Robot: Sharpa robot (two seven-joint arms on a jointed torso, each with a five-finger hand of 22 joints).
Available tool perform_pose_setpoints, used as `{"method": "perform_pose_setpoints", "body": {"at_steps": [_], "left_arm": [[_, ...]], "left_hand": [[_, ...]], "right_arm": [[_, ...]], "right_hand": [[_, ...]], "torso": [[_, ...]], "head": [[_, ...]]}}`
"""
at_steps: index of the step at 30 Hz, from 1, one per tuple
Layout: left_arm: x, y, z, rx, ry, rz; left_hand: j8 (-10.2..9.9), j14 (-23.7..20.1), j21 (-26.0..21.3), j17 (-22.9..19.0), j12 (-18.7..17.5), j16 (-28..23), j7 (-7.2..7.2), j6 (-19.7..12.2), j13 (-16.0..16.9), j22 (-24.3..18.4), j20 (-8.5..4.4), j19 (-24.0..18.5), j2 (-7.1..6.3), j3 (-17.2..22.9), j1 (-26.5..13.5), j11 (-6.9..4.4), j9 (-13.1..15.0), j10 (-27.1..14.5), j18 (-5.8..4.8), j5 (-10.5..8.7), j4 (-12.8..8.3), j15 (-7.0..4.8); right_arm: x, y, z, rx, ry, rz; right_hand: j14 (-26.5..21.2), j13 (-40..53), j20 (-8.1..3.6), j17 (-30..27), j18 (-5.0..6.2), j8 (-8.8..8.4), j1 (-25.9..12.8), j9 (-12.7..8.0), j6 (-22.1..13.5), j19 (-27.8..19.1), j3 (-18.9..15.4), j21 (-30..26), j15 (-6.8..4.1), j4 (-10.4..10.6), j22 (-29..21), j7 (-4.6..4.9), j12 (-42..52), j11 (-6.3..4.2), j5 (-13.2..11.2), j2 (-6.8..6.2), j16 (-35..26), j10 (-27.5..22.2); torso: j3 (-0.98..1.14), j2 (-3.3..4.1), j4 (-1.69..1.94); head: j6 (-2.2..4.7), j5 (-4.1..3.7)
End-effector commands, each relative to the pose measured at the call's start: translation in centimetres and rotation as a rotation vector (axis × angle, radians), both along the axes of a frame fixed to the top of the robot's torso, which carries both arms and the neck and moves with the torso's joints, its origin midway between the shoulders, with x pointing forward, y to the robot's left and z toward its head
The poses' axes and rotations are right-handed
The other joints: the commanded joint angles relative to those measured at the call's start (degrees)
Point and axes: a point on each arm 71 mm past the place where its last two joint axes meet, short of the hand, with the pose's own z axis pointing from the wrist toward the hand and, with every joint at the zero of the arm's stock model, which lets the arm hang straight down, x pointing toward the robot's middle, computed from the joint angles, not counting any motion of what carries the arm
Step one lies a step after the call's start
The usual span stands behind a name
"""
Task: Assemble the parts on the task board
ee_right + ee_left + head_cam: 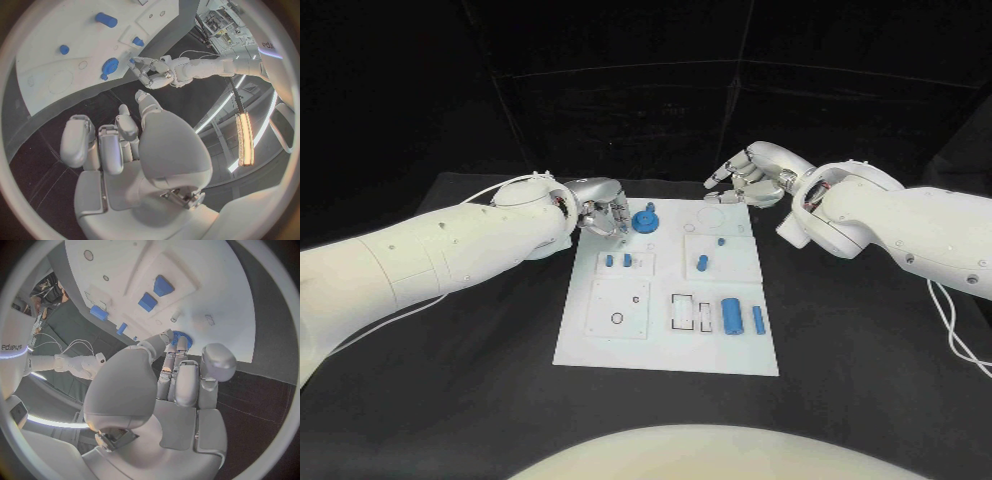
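Your left hand [602, 214] is beside the blue gear [645, 220] on the task board [661, 345], grip uncertain; your right hand [753, 176] hovers curled, holding nothing.

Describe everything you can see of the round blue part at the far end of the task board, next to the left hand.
The round blue part is a small disc-shaped piece with a raised knob at its middle, smooth and plastic-looking. It sits on the task board near its far edge, toward the left side, and appears to stand in its seat there. The left hand is right beside it, fingertips at its rim; whether they actually touch it I cannot tell. The right hand hovers apart from it, beyond the board's far right corner.
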Motion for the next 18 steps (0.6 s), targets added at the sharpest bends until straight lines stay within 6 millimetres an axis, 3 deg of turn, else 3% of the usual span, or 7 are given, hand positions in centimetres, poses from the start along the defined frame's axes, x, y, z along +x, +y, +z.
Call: {"method": "perform_pose_setpoints", "body": {"at_steps": [1,18], "left_arm": [[-0.12,-0.17,-0.26,0.021,0.024,-0.024],[-0.37,-0.28,-0.93,0.049,0.053,-0.034]], "left_hand": [[-0.26,1.01,0.29,-0.13,-0.26,0.36,0.21,0.02,0.10,0.08,0.19,-0.04,-0.22,0.26,-0.22,-0.04,-0.08,0.45,-1.05,-0.18,-0.01,0.14],[-0.26,0.99,0.28,-0.19,-0.32,0.37,0.15,0.21,0.16,0.11,0.19,-0.08,-0.30,0.28,-0.33,-0.10,-0.05,0.74,-1.03,-0.21,-0.08,0.11]], "right_arm": [[-0.03,0.11,0.14,0.005,-0.003,0.010],[0.02,0.18,0.12,0.005,-0.003,0.012]], "right_hand": [[3.73,0.07,-0.21,4.74,0.28,0.37,0.14,-0.08,0.14,-0.29,-0.30,-0.36,-0.46,0.06,-0.01,-0.12,0.15,-0.16,0.22,0.43,-0.23,-0.16],[3.73,0.07,-0.21,4.74,0.28,0.37,0.14,-0.08,0.14,-0.29,-0.30,-0.36,-0.46,0.06,-0.01,-0.12,0.15,-0.16,0.22,0.43,-0.23,-0.16]], "torso": [[0.00,-0.01,0.00],[-0.02,-0.03,0.02]], "head": [[-0.05,0.06],[-0.15,0.13]]}}
